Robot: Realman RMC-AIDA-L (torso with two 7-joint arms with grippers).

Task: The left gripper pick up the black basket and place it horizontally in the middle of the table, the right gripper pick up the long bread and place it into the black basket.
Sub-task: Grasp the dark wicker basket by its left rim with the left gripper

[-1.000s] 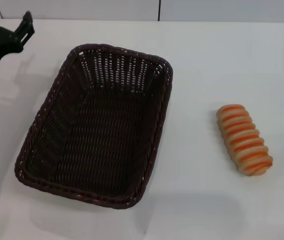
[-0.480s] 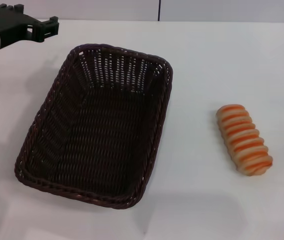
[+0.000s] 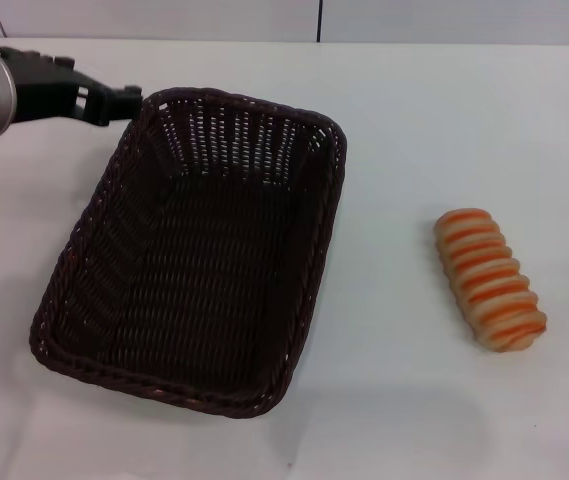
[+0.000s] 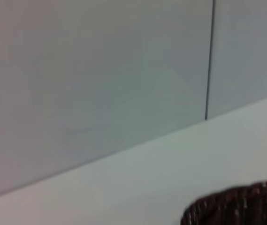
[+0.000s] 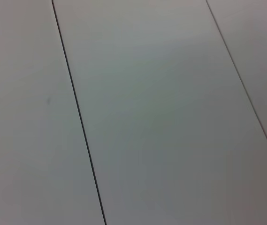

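Left gripper [image 3: 124,100], black claw on silver arm, upper left of frame, tips just beside far-left corner of dark woven wicker basket [image 3: 199,245]; finger spread: cannot tell. Basket sits left-centre on white table [image 3: 414,110]. Likely light, stiff; grip the braided rim.

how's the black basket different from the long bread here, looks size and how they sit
The black basket is dark woven wicker; the long bread is tan with orange-brown ridged stripes. The basket is far bigger than the bread. The basket is an open, empty container; the bread is a solid loaf. The left gripper is at the basket's far-left corner; nothing is near the bread. Both rest on the white table, lying lengthwise away from the robot.
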